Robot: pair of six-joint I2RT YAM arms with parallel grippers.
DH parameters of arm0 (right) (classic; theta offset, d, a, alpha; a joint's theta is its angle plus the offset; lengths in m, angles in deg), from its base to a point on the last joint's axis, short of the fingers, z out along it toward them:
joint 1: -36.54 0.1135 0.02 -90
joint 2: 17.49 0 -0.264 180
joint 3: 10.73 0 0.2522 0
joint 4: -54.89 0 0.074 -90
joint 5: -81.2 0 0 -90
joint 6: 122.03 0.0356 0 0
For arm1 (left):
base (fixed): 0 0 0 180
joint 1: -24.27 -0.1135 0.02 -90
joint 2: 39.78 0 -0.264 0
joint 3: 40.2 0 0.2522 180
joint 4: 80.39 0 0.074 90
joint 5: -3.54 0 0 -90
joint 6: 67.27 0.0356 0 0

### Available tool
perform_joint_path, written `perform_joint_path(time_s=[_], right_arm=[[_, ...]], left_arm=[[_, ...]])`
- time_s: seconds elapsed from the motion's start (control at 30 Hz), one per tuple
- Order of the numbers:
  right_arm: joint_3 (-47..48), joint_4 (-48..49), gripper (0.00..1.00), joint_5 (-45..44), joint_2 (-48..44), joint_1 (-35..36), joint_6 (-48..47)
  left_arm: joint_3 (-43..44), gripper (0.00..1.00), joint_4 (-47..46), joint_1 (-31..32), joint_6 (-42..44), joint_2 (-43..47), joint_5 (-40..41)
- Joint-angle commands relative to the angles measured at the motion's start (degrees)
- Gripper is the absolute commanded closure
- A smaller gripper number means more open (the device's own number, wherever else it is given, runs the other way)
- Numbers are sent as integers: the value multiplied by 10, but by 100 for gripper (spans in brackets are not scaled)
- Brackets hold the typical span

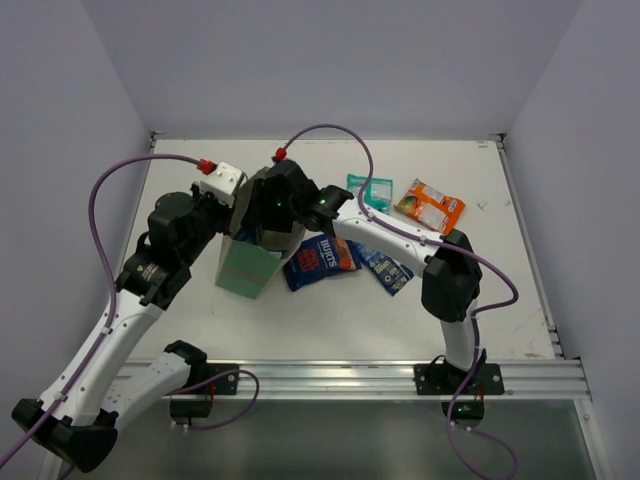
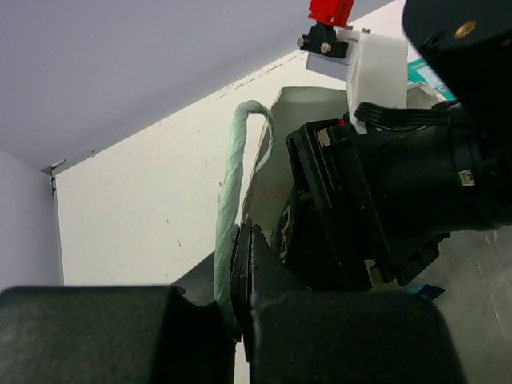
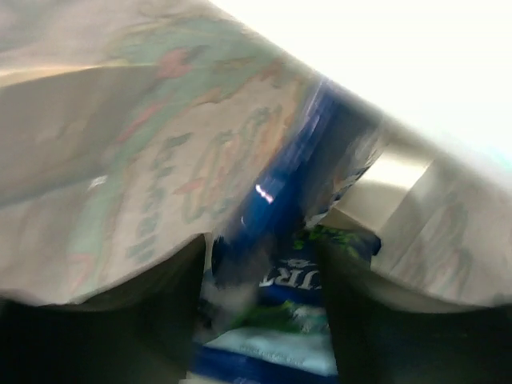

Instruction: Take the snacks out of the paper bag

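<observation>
The paper bag stands upright at the table's left middle. My left gripper is shut on its mint string handle, holding it up at the bag's top. My right gripper reaches down into the bag's mouth. Inside, against the patterned wall, its open fingers stand on either side of a blue snack packet; the picture is blurred. Out on the table lie a blue packet with a red label, another blue one, a teal one and an orange one.
The right arm's forearm stretches over the blue packets on the table. White walls close the table at the back and sides. A metal rail runs along the near edge by the arm bases.
</observation>
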Motion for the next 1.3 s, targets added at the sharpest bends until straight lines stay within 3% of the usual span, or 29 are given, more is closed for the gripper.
perform_joint_path(time_s=[0.0, 0.03, 0.17, 0.4, 0.8, 1.03, 1.27], right_arm=[[1, 23, 50, -16, 6, 3, 13], [-6, 30, 71, -17, 1, 3, 11], [-42, 62, 99, -20, -72, 3, -20], [-9, 63, 100, -6, -170, -4, -106], [64, 66, 100, 153, -259, -65, -181], [140, -5, 100, 235, -290, -195, -184], [103, -8, 100, 292, -309, -249, -188]], left_arm=[[6, 100, -26, -3, -6, 16, -4], [3, 100, -24, -3, -6, 19, -2], [-10, 100, -21, -3, -6, 26, 14], [-17, 100, -8, -3, -9, 30, 36], [-8, 100, -1, -3, 1, 30, 83], [-13, 100, 23, -3, 4, 34, 113], [-28, 100, 29, -3, -10, 45, 111]])
